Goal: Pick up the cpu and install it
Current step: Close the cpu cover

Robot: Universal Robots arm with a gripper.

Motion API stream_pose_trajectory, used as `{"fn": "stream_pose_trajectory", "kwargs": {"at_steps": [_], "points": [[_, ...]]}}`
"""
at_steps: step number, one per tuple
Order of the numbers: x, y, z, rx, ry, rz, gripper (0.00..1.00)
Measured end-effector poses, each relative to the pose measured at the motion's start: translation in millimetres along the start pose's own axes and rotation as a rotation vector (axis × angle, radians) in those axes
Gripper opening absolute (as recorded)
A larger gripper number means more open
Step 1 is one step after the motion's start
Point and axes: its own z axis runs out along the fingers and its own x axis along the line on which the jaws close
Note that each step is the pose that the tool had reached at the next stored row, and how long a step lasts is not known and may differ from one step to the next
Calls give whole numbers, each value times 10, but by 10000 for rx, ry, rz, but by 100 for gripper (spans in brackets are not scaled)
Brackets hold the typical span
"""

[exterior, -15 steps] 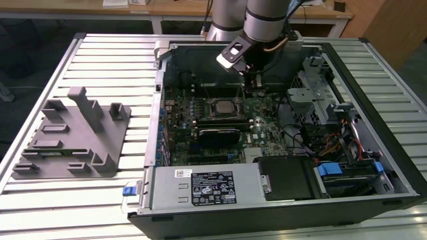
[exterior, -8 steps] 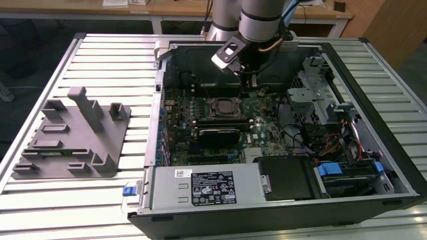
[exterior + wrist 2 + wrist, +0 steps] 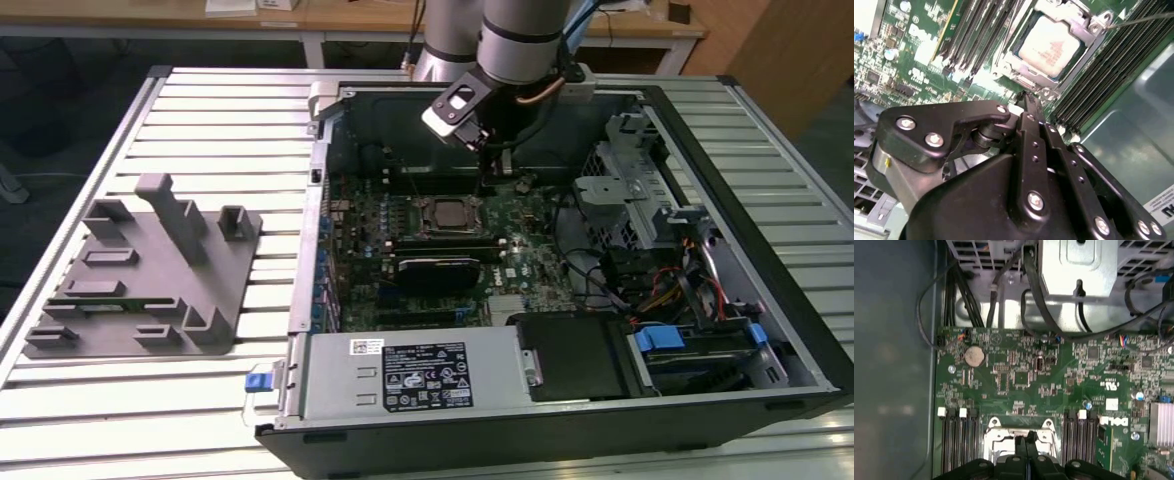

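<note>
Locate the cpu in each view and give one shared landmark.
Exterior view: cpu at the centre of the motherboard, in the socket frame.
Second wrist view: silvery square just beyond the gripper fingertips.
First wrist view: inside the socket frame, mostly hidden by those fingertips.
Shared landmark: memory slots flanking the socket frame.

The cpu (image 3: 1051, 47) has a matt, silvery metal top, and the socket frame (image 3: 1081, 27) is bright bare metal. The gripper (image 3: 1025, 100) is smooth black with a slight sheen and shiny screws (image 3: 1035, 201). The board (image 3: 1019, 375) is glossy green. The fixture (image 3: 147, 270) is matt grey plastic. The table (image 3: 214, 130) is ribbed metal.
</note>
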Motion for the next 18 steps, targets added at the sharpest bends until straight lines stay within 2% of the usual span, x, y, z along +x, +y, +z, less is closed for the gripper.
{"fn": "stream_pose_trajectory", "kwargs": {"at_steps": [8, 12, 18], "points": [[0, -18, 10, 15, 3, 0, 11], [-6, -89, 25, 16, 1, -1, 11], [-23, -242, 45, 17, 1, 1, 11]]}}
